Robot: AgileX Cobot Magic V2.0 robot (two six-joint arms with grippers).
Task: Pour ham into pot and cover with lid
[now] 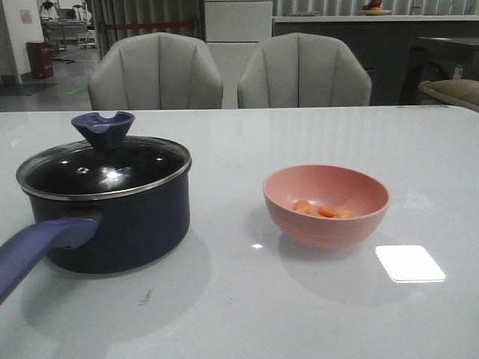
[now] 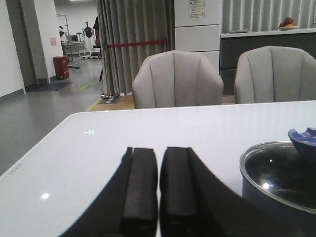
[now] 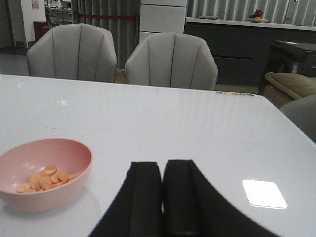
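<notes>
Ham (image 1: 322, 210) chunks lie in a pink bowl (image 1: 327, 206) on the white tabletop (image 1: 247, 299), right of the dark pot (image 1: 112, 217), whose glass lid (image 1: 105, 168) sits on it. Both the left fingers (image 2: 140, 190) and the right fingers (image 3: 145, 200) are slightly open, holding nothing, above the tabletop.

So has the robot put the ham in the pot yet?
Not yet. Nothing looks done: the ham sits in the pink bowl, and the lid covers the pot. Both tools, left and right, are slightly open and empty. Uncovering, pouring and covering remain.
</notes>
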